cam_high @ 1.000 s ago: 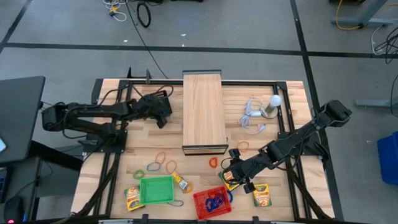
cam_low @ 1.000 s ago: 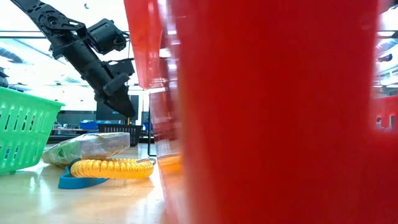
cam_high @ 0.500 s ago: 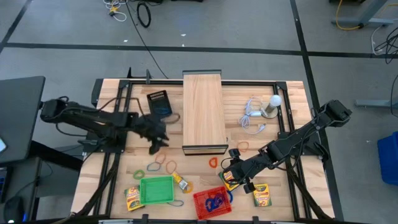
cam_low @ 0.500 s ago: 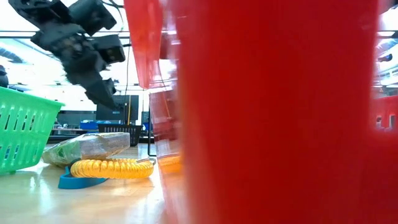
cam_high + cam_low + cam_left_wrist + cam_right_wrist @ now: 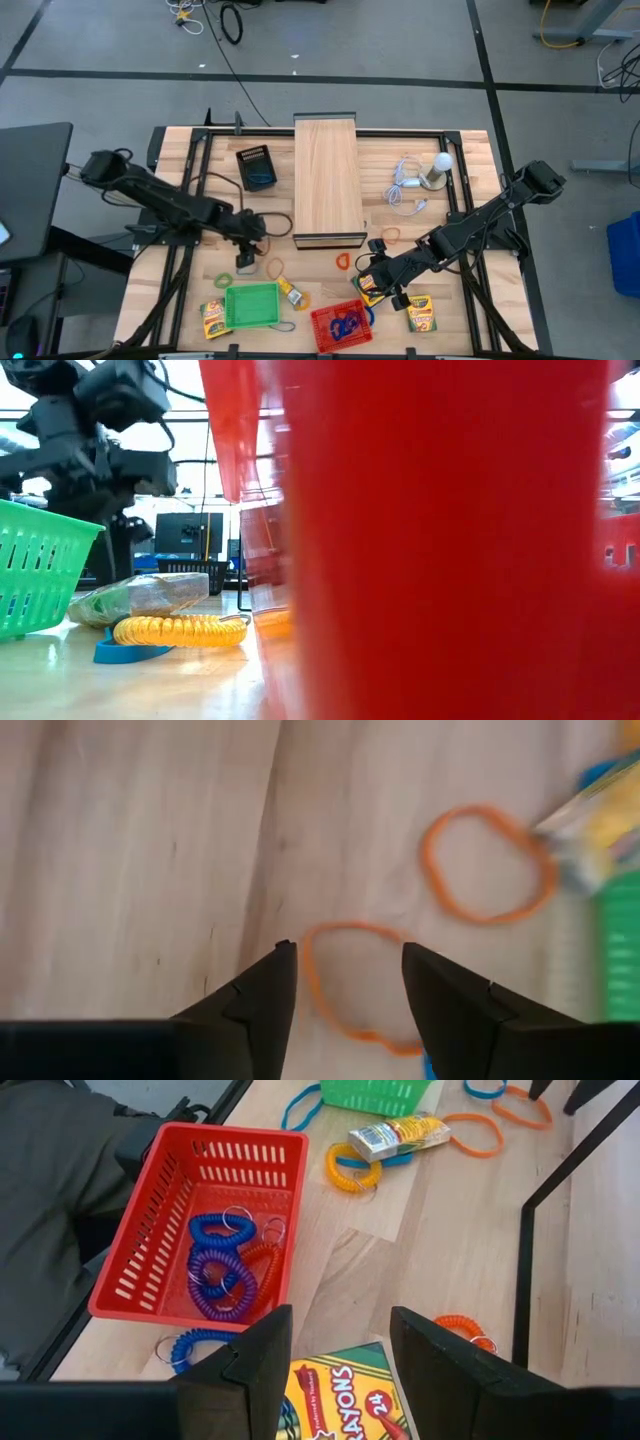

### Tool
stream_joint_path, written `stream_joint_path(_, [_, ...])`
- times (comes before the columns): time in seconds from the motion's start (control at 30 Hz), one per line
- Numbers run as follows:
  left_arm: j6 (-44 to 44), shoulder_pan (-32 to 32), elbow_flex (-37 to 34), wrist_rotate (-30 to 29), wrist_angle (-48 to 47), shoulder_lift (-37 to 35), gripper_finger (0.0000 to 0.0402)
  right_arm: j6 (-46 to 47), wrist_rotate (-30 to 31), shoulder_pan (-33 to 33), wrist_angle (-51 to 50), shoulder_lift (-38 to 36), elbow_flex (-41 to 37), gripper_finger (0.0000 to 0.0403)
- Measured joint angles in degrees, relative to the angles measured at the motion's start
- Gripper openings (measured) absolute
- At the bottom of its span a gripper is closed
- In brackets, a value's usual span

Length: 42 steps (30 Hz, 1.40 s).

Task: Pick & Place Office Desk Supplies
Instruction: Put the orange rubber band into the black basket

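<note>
My left gripper [image 5: 245, 262] [image 5: 345, 948] stands open, pointing steeply down over a flat orange loop [image 5: 355, 990] that lies on the table between its fingers. A second orange loop [image 5: 487, 863] lies just beyond. My right gripper [image 5: 370, 287] [image 5: 335, 1310] waits open above a yellow-and-green crayon box [image 5: 340, 1390], beside the red basket [image 5: 130, 1250], which holds blue and purple coiled loops [image 5: 222, 1260]. A wrapped crayon pack [image 5: 400, 1135] and a yellow coiled loop [image 5: 352, 1168] lie near the green basket [image 5: 252, 305]. Two more crayon boxes [image 5: 213, 318] [image 5: 422, 313] lie flat near the front edge.
The long wooden box [image 5: 327, 180] lies mid-table at the far side, with a white bulb and cable [image 5: 425, 175] to its right and a black basket holding a blue loop to its left. An orange coil [image 5: 460, 1327] and a green loop [image 5: 223, 279] lie loose. The table frame's black bars [image 5: 530, 1270] cross the boards.
My left gripper has swung from the far left, where it stood over the black basket beside the wooden box, toward the near edge and down, turning as it went. It now stands over the orange loops. The black basket lies uncovered where it was.
</note>
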Motion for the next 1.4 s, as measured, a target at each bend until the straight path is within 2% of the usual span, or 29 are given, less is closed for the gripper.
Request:
stream_joint_path(0.2, [-0.5, 0.1, 0.3, 0.7, 0.3, 5.2, 0.0188, 0.0, 0.0, 0.0, -0.1, 0.0, 0.0, 0.0178])
stream_joint_path(0.3, [-1.5, 0.1, 0.3, -1.6, 0.1, 5.7, 0.017, 0.0, 0.0, 0.0, -0.3, 0.0, 0.0, 0.0178])
stream_joint_path(0.4, [-2.0, 0.0, 0.2, -4.1, 0.1, 5.5, 0.0128, 0.0, 0.0, 0.0, -0.5, 0.0, 0.0, 0.0178])
stream_joint_path(0.53, [-2.2, 0.1, 0.1, -5.7, -0.1, 5.5, 0.0028, -0.1, 0.0, 0.0, -0.6, 0.0, 0.0, 0.0178])
stream_joint_path(0.6, [-2.5, 0.1, 0.2, -5.9, 0.2, 5.6, 0.001, -0.1, 0.0, 0.0, -0.8, 0.0, 0.0, 0.0178])
stream_joint_path(0.77, [-2.1, -0.1, 2.0, -7.4, -0.9, 5.8, 0.0004, -0.1, 0.0, 0.0, -0.9, 0.0, 0.0, 0.0178])
stream_joint_path(1.03, [0.0, -0.7, 7.0, -16.2, -0.8, 5.4, 0.0002, 0.0, 0.0, 0.0, -0.9, 0.0, 0.0, 0.0178])
stream_joint_path(1.23, [-0.6, -0.5, 10.9, -26.7, -6.9, 5.4, 0.0001, 0.3, 0.0, 0.0, -1.0, 0.0, 0.0, 0.0178])
stream_joint_path(1.4, [-1.2, 0.3, 14.0, -33.3, -12.4, 5.3, 0.0001, 0.3, 0.0, 0.0, -1.0, 0.0, 0.0, 0.0178])
